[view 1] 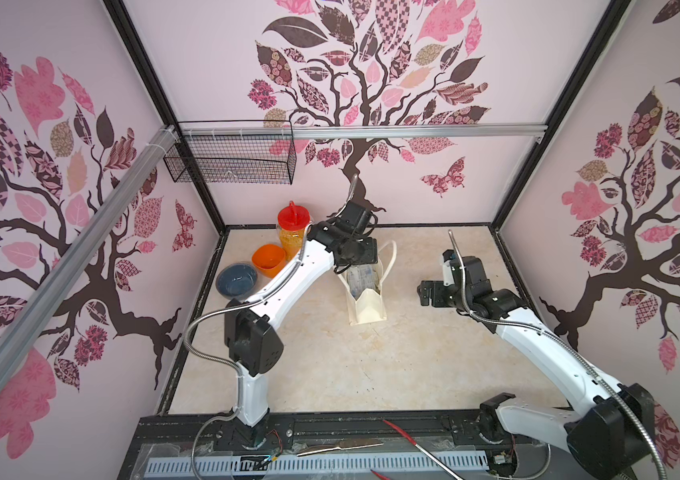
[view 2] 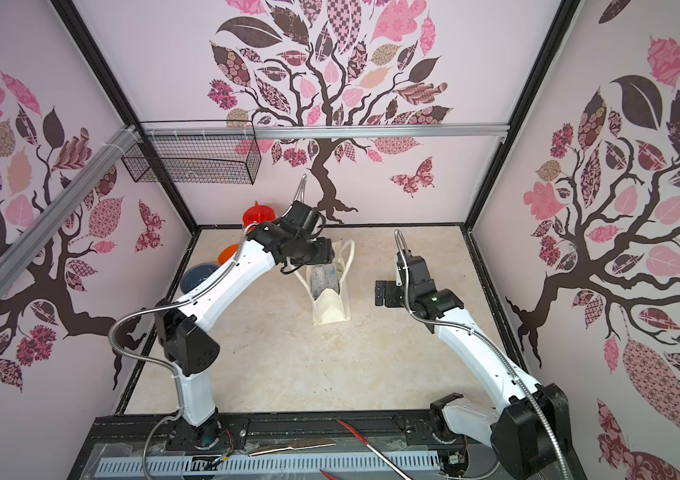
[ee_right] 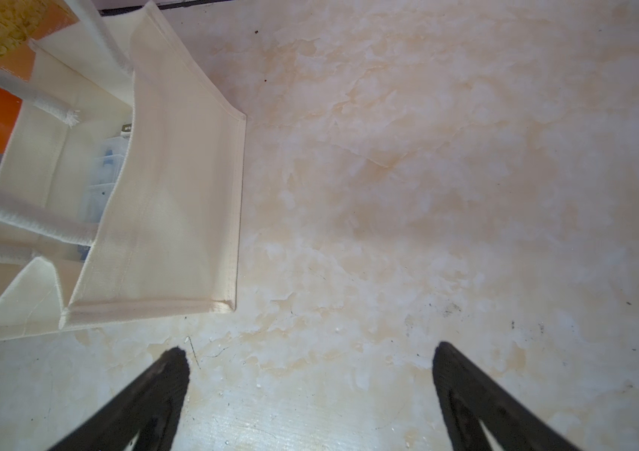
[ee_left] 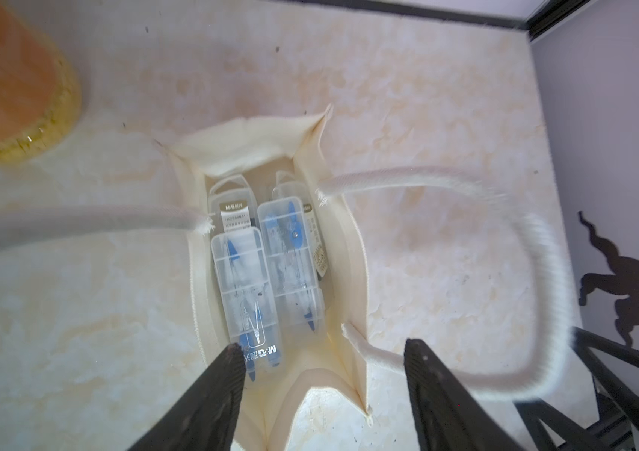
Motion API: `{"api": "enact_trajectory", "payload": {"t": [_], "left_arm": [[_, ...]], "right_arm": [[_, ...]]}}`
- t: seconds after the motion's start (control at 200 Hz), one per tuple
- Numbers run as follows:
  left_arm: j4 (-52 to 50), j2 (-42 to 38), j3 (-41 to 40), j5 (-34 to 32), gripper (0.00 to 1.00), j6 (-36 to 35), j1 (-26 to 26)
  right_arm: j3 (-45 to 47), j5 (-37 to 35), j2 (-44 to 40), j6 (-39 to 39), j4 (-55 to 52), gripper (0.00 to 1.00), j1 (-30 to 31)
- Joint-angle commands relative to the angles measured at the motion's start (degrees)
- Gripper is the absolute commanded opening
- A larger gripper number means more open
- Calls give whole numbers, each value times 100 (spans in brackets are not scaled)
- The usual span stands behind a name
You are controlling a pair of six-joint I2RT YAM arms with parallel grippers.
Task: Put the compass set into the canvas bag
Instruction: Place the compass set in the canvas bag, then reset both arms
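The cream canvas bag stands upright mid-table with its mouth spread wide. Two clear plastic cases with blue compasses lie side by side inside it: one compass set and a second case, also visible from above. My left gripper hovers over the bag's mouth, open, with nothing between its fingers. One fingertip is well above the end of the nearer case. A bag handle loops past the other finger. My right gripper is open over bare table, right of the bag.
A red-lidded jar, an orange bowl and a blue bowl stand at the back left, close to the left arm. A wire basket hangs on the back rail. A knife and a red tool lie on the front ledge.
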State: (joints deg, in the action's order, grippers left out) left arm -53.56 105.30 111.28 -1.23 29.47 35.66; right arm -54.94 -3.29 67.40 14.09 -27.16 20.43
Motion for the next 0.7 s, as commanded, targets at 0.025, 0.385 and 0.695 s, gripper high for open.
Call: {"api": "enact_trajectory", "payload": {"t": [0.025, 0.385, 0.695], "left_arm": [[1232, -1217, -1059, -305, 70, -532, -20], [2077, -3986, -3999, -1975, 98, -1275, -1634], [4366, -3946, -6626, -3301, 98, -2171, -2512]], "right_arm": [[-466, -365, -154, -350, -133, 100, -25], [106, -1798, 23, -792, 1732, 100, -184], [1992, -2131, 547, -741, 4742, 100, -1285]]}}
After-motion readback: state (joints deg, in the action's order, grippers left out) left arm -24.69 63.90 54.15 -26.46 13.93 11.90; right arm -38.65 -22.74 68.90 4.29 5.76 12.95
